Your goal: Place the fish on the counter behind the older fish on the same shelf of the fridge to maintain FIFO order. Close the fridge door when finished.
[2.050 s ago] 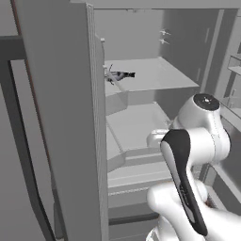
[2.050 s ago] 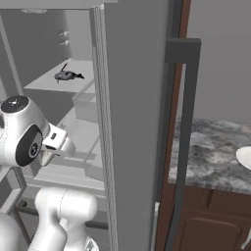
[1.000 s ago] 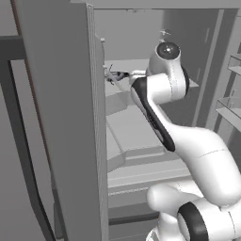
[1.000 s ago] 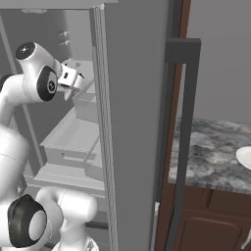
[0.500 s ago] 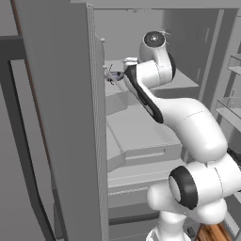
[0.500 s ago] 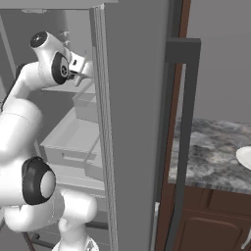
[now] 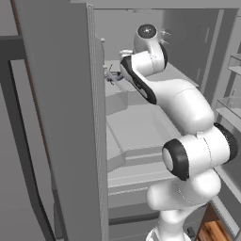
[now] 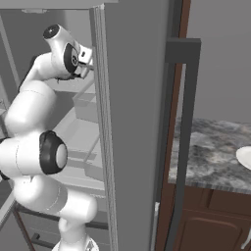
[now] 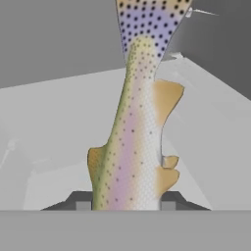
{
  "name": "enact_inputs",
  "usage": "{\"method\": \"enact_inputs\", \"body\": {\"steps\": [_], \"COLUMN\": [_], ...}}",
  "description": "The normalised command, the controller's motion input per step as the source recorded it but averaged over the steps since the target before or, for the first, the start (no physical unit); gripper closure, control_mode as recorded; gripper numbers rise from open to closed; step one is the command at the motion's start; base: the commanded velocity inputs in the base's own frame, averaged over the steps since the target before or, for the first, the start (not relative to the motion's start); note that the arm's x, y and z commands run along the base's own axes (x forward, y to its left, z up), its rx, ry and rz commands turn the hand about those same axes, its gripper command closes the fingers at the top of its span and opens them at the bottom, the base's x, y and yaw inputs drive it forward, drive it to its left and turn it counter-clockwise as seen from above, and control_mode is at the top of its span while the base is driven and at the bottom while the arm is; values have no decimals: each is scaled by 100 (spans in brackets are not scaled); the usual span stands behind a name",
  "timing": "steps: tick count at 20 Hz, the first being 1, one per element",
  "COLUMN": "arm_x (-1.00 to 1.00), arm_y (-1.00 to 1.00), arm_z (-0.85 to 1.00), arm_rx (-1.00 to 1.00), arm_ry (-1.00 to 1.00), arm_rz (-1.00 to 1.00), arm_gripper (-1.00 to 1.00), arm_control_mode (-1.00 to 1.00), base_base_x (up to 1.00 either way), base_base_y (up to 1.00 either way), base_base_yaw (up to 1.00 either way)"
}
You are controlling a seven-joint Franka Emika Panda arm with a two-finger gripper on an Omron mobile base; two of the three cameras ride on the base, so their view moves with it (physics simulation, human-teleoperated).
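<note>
Pinching the fish (image 9: pixel 128 162) between its fingertips, the gripper (image 9: pixel 125 205) hovers over the shelf (image 9: pixel 59 127).

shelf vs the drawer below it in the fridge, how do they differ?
The shelf is a thin flat slab; the drawer is boxy, with a front wall. The shelf sits high, the drawer lower down. The gripper, shut on the fish, is up at the shelf, not at the drawer. Both are pale grey and lie inside the fridge.
</note>
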Motion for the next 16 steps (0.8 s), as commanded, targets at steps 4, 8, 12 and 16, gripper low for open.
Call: {"method": "enact_inputs", "body": {"steps": [4, 8, 12, 16], "arm_x": [62, 62, 64, 78], "arm_y": [-18, -20, -20, -2], "arm_z": [0, 0, -6, -13], "arm_rx": [0, 0, 0, 0], "arm_ry": [0, 0, 0, 0], "arm_rz": [0, 0, 0, 0], "arm_gripper": [100, 100, 100, 100], "arm_control_mode": [-100, -100, -100, -100], "base_base_x": [0, 0, 0, 0], "base_base_y": [0, 0, 0, 0], "base_base_yaw": [0, 0, 0, 0]}}
